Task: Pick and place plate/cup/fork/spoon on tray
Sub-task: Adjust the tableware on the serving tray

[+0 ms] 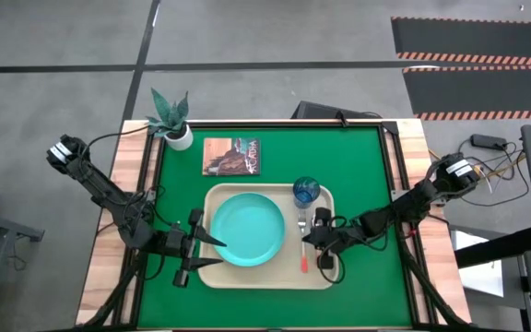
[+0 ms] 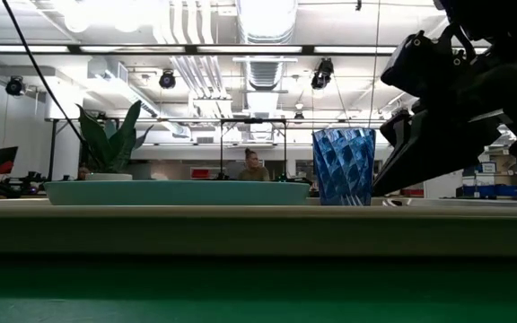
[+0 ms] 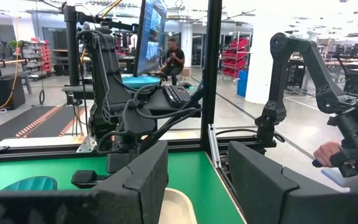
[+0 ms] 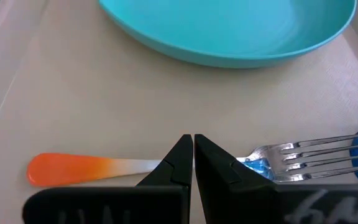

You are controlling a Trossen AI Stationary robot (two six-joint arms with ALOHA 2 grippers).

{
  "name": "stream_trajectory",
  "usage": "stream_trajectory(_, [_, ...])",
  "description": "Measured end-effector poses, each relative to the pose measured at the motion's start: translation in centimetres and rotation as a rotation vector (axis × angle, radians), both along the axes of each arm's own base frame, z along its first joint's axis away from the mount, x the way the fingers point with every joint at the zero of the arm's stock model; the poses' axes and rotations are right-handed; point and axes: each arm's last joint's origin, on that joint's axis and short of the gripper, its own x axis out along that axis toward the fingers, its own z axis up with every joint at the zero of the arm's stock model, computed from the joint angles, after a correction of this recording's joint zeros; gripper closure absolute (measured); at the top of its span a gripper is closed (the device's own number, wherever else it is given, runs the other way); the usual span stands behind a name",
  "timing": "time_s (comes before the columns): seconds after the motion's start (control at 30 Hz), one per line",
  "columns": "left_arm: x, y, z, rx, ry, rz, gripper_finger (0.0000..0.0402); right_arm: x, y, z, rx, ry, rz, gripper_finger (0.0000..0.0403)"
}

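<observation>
The turquoise plate (image 1: 247, 229) lies on the left half of the beige tray (image 1: 270, 278). The blue cup (image 1: 306, 191) stands on the tray's far right corner. The fork (image 1: 303, 251) lies flat on the tray right of the plate, its orange handle (image 4: 61, 168) toward the near edge and its tines (image 4: 309, 155) toward the cup. My right gripper (image 4: 193, 146) is shut, right over the fork's neck. My left gripper (image 1: 218, 252) is open and empty at the tray's left near side, beside the plate. No spoon shows. My right gripper points down at the fork's neck (image 4: 151, 165), its shut fingers hiding that stretch. I cannot tell whether the fingertips touch the fork. The fork lies flat on the tray.
A white pot with a green plant (image 1: 175, 124) stands at the far left corner. A brown picture card (image 1: 231, 156) lies behind the tray. Green table surface shows to the left and right of the tray.
</observation>
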Motion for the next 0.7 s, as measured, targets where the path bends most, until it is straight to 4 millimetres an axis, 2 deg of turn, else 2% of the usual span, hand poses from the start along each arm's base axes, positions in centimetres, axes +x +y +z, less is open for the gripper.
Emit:
stream_trajectory(0.27, [0.0, 0.0, 0.0, 0.000, 0.000, 0.000, 0.0246, 0.4, -0.2, -0.2, 0.006, -0.024, -0.013, 0.0394])
stream_trajectory(0.47, [0.0, 0.0, 0.1, -0.004, -0.005, 0.000, 0.0246, 0.9, -0.1, -2.1, -0.041, 0.012, 0.010, 0.0394])
stream_trajectory(0.7, [0.0, 0.0, 0.0, -0.001, -0.001, 0.000, 0.0246, 1.2, -0.1, -1.7, -0.052, 0.021, 0.018, 0.0394])
